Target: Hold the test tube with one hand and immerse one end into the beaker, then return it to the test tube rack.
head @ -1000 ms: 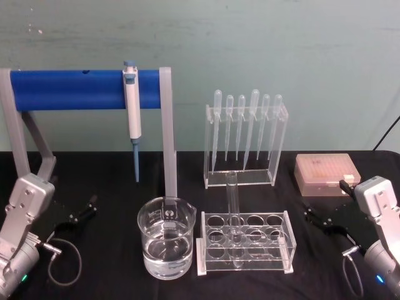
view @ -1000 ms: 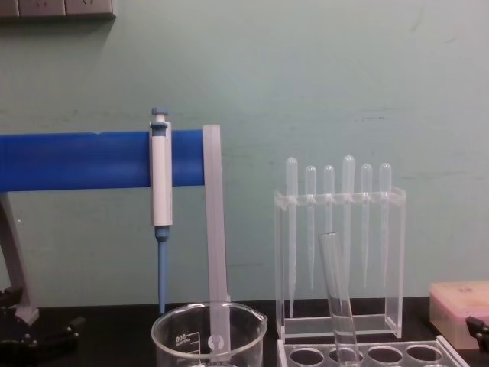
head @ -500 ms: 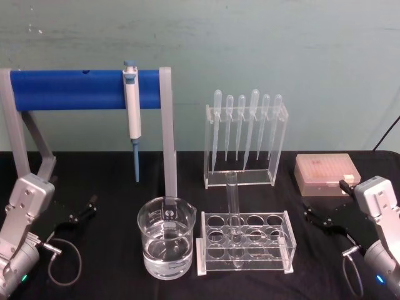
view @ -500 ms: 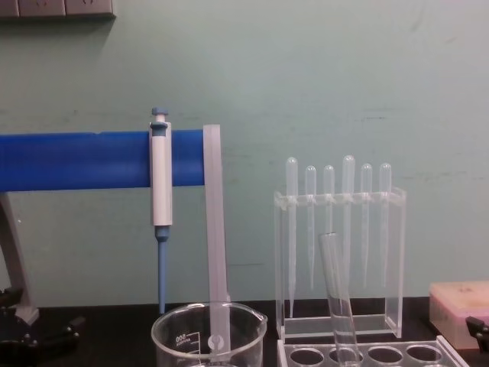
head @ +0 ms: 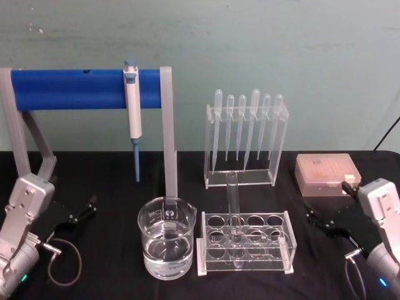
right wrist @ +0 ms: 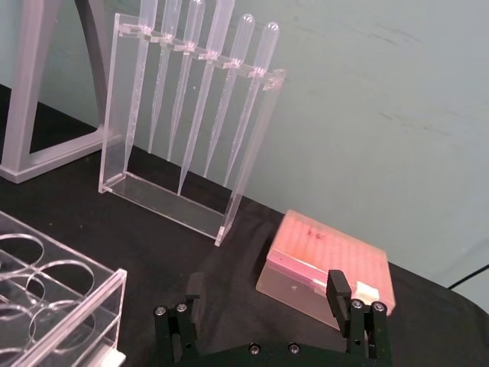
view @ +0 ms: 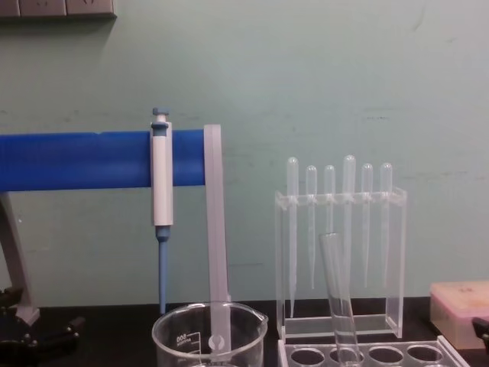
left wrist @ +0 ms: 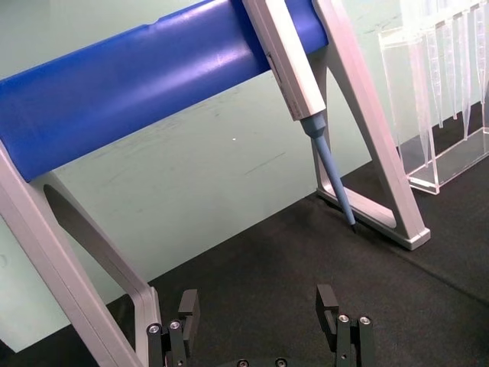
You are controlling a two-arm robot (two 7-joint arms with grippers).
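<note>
Both arms rest low, the left gripper (head: 82, 210) at eight o'clock and the right gripper (head: 317, 220) at four o'clock, jaws spread and empty. The test tube (head: 233, 200) leans in its rack (head: 247, 269), at the beaker's (head: 164, 232) three o'clock.

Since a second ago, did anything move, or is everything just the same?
The right gripper and its arm slid a little outward, toward the robot's right. It is open and empty. Nothing was grabbed or let go. The left gripper stayed parked and open, the test tube stayed leaning in the rack, and the beaker stayed put.
</note>
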